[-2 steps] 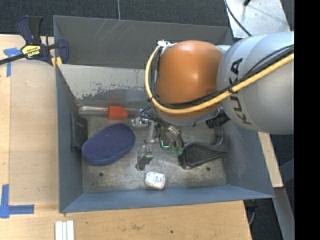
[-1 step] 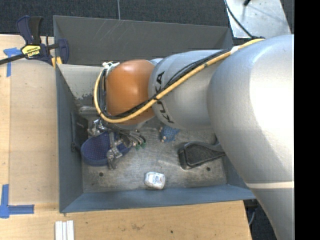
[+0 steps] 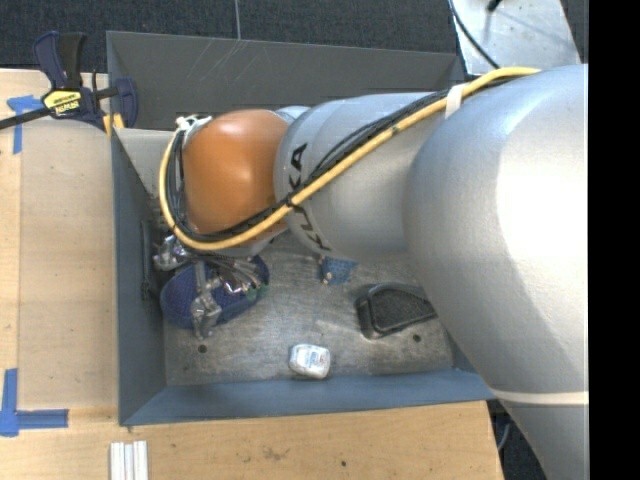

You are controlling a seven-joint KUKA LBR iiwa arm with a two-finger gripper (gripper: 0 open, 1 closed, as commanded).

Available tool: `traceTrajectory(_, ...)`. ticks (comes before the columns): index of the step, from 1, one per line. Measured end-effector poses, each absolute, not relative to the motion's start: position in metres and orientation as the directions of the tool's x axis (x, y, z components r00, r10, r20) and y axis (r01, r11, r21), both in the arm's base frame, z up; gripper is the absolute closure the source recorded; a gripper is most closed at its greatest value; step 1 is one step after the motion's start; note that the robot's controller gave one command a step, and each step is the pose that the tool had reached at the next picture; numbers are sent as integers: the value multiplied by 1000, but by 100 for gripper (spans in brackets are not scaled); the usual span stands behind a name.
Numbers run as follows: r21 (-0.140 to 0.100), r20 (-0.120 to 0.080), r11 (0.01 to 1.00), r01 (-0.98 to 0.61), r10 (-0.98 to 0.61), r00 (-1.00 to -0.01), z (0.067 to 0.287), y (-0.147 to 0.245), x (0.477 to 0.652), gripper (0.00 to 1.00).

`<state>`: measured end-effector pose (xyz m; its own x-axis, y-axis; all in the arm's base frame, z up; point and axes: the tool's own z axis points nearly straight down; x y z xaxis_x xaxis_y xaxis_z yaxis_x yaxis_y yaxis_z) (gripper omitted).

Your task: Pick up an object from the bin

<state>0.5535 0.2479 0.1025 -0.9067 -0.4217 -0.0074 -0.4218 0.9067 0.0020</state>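
Observation:
My gripper (image 3: 206,306) is low in the left part of the bin, beneath the arm's orange cover. Its metal parts sit right on a dark blue rounded object (image 3: 178,300) lying against the left wall. The gripper and the cover hide part of that object. A small blue piece (image 3: 338,269) lies just right of the gripper, partly under the arm.
A black, wedge-shaped object (image 3: 393,309) lies on the bin floor at the right. A small white and silver object (image 3: 310,359) sits near the front wall. The thick arm crosses the bin from the right and covers its back half.

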Motion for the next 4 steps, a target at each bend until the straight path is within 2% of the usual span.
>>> traceTrajectory(1, 0, 0, 997, -77, -77, -997, 100, 244, 523, 0)
traceTrajectory(2, 5, -3, 982, 189, 189, -982, 73, 247, 527, 0)
traceTrajectory(3, 4, -4, 982, 188, 188, -982, 74, 247, 529, 0)
traceTrajectory(4, 7, -11, 982, 190, 190, -982, 76, 247, 531, 100)
